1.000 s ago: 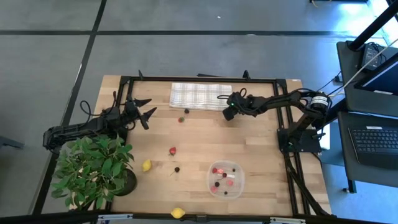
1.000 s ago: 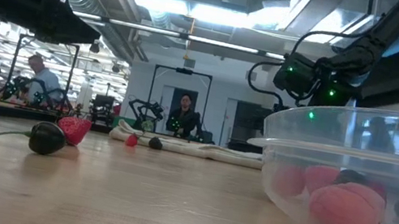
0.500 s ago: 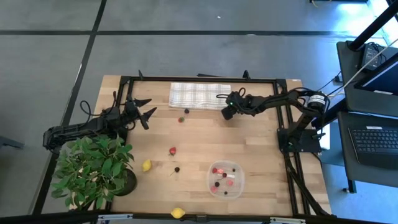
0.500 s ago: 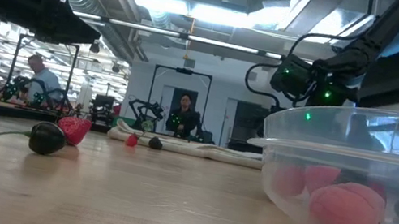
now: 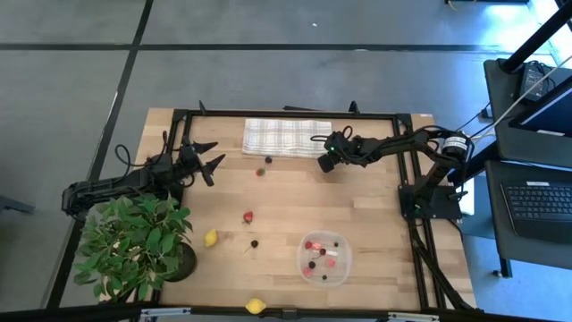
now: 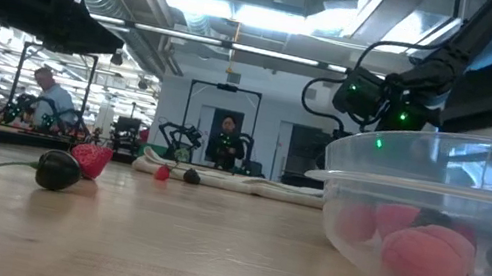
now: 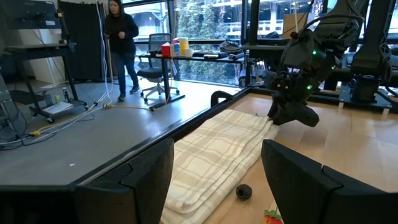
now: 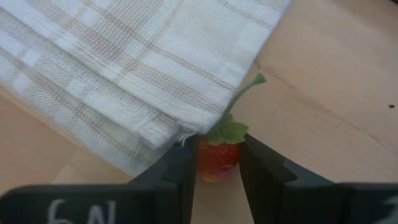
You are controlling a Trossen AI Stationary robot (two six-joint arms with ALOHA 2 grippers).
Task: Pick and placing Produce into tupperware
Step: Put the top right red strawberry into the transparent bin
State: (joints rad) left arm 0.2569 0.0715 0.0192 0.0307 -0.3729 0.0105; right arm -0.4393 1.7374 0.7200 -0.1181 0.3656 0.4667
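High view: the desk (image 5: 375,206) is seen from above, with a checked cloth (image 5: 288,138) at its far edge. The right gripper (image 5: 325,162) is stretched to the cloth's right corner, low over the wood. The left gripper (image 5: 213,161) is held near the left edge, its jaws spread apart with nothing between them. A red berry (image 5: 260,172) and a dark berry (image 5: 268,160) lie just below the cloth. Another red piece (image 5: 248,216) and a dark one (image 5: 254,243) lie mid-desk, with a lemon (image 5: 211,238) beside the plant (image 5: 134,241). A second lemon (image 5: 256,306) sits at the near edge. The tupperware (image 5: 323,257) stands right of centre, with several red and dark pieces inside.

Low view: the tupperware is close on the right, pink fruit showing through its wall. A dark stemmed berry and a strawberry (image 6: 90,159) lie together at left. The right arm is seen hanging above the far desk. People are seen in the room behind.

Left wrist view: the spread jaws frame the cloth, a dark berry and the far right gripper.

Right wrist view: a strawberry (image 8: 217,159) with a green stem is pinched between the jaws, right at the cloth's corner, on the wood.
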